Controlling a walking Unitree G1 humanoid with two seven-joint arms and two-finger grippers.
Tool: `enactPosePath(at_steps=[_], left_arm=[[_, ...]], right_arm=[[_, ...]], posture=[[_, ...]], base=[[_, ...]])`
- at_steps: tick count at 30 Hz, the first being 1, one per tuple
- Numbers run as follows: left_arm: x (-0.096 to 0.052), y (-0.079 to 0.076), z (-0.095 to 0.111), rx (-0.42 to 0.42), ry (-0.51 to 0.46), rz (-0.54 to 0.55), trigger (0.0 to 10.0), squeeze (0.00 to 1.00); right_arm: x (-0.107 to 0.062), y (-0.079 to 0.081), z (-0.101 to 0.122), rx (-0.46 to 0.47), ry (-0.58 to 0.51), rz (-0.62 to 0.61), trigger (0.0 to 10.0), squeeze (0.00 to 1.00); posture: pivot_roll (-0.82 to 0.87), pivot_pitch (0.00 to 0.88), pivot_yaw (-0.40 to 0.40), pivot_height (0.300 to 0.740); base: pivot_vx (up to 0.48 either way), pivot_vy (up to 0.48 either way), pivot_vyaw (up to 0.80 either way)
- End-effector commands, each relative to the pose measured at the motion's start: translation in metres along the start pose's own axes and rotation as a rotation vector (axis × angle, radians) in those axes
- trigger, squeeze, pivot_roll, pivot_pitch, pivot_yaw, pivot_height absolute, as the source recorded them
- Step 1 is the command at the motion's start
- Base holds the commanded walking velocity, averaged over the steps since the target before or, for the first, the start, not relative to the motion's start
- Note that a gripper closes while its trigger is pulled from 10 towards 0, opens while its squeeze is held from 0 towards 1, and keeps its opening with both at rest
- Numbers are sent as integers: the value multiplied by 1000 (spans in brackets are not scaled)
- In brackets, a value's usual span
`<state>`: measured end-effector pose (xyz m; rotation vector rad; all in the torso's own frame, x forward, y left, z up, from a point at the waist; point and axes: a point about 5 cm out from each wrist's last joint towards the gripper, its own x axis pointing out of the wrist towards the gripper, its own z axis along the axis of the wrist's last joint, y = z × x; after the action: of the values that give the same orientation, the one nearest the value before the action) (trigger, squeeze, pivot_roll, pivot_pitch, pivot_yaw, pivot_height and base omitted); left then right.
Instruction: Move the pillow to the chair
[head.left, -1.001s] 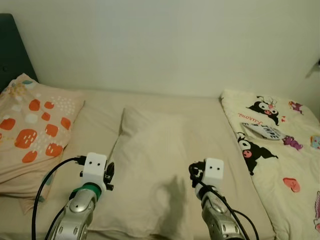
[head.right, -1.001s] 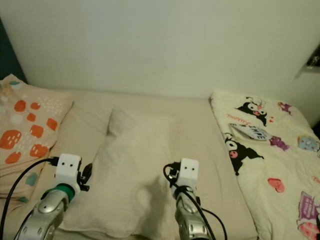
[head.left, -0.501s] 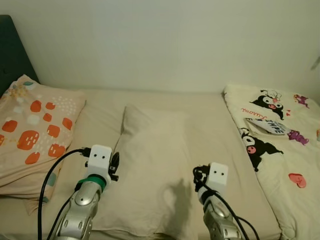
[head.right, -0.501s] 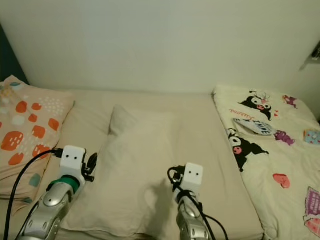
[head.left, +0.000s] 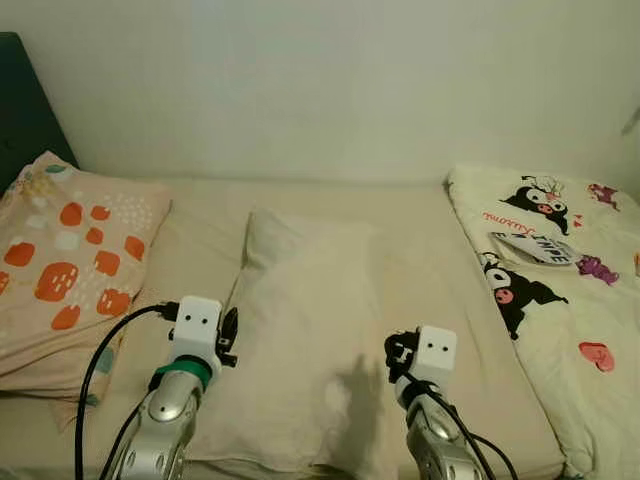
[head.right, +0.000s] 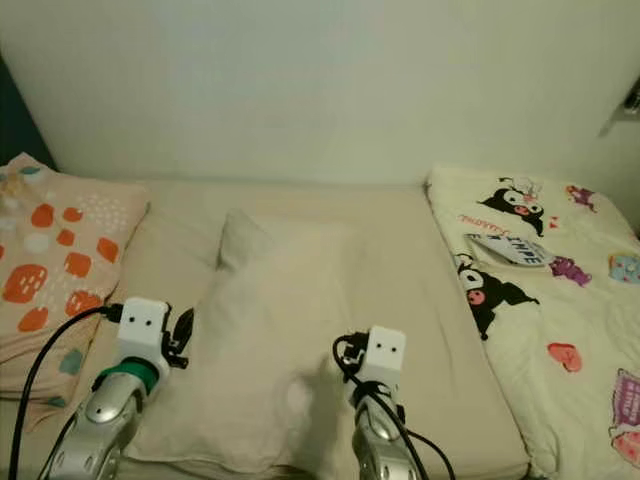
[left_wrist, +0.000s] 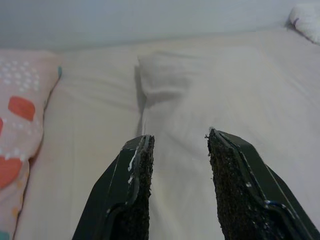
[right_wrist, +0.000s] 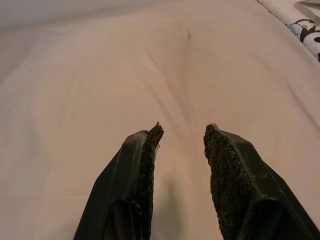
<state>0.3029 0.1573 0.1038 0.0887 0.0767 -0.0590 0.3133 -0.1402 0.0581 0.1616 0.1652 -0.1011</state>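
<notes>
1. The pillow (head.left: 305, 340), plain cream, lies in the middle of the bed (head.left: 420, 250), its long side running from the wall edge toward the near edge. Nothing grips it yet.
2. Left gripper (left_wrist: 179, 141) sits at the pillow's left edge, near the near corner on that side. Fingers (left_wrist: 137, 165) parted a modest way, empty, pointing along the seam where pillow meets sheet.
3. Right gripper (right_wrist: 182, 131) hovers at the pillow's right edge, close to the near edge of the bed. Fingers (right_wrist: 222, 150) parted about as far, nothing between them, cream fabric just below.
4. What has changed: a second ago the whole view sat only slightly differently, so the head has barely moved. Over the last half second the picture barely shifts. The left arm (head.left: 165, 420) has eased back a touch toward the near edge; the right arm (head.left: 430, 440) looks much the same. The pillow has not budged.
5. My read: the robot has settled in front of the bed and is lining up a grasp from both sides. This is the approach, not the lift.
6. Neighbours to mind: an orange-spotted pillow (head.left: 70, 255) at the bed's left edge, just beside the target, and a cartoon quilt (head.left: 550, 290) along the right edge, well apart.
7. The job is barely begun; both grippers probably need to close on the fabric before any carry to a chair.
</notes>
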Motion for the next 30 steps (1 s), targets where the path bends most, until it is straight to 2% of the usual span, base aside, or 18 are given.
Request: enactPosePath(at_steps=[1, 20, 30], left_arm=[[-4, 0, -4, -4, 15, 4, 10000, 0], [-11, 0, -11, -7, 35, 8, 10000, 0], [-14, -2, -14, -11, 39, 21, 10000, 0]], right_arm=[[-2, 0, -3, 3, 9, 3, 10000, 0], [-3, -1, -4, -3, 20, 22, 10000, 0], [-2, 1, -4, -18, 29, 54, 10000, 0]], posture=[[14, 77, 19, 686], [12, 71, -4, 607], [8, 70, -22, 607]], base=[[0, 0, 0], [0, 0, 0], [0, 0, 0]])
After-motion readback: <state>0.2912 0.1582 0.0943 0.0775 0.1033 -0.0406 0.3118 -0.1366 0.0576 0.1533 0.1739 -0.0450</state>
